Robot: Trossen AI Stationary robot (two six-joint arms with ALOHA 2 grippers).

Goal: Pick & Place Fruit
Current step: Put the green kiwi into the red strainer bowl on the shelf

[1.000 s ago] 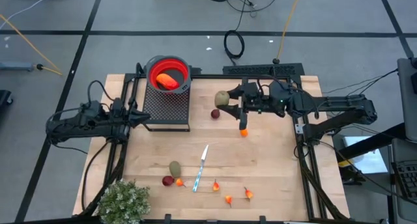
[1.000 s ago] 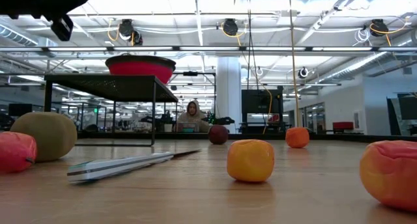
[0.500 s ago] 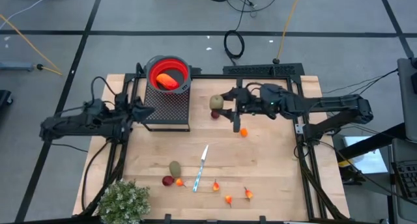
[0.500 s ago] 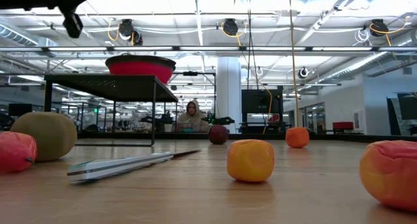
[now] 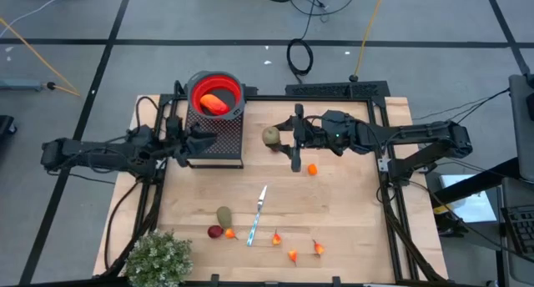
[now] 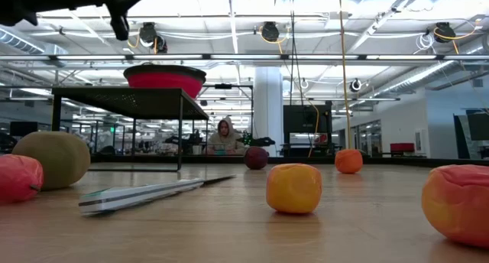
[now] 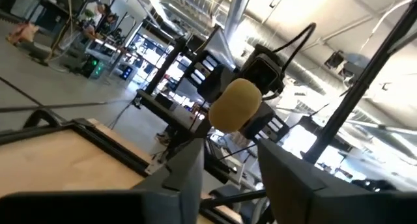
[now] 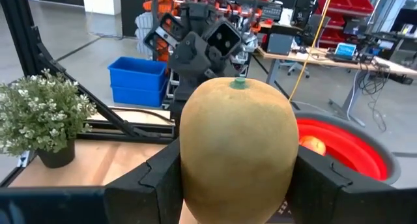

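Right gripper: clamped on an olive-brown oval fruit, held up above the table just right of the mesh stand; wrist view shows both fingers pressed on the fruit's sides.
Left gripper: over the mesh stand's top, just below the red bowl; fingers apart, nothing between them.
Red bowl: on the back end of the stand, one elongated orange-red fruit inside.
Orange ball: on the wooden table, near the right gripper, not touching it.
Dark-red ball: on the table, seen in low view only; the arm hides it from above.
Front group: second olive oval, dark-red ball and small orange bit close together left of the knife.
Small red-orange bits: three spread out right of the knife, near the front edge.
Plant: front-left corner.
Background: person seated far behind the table.
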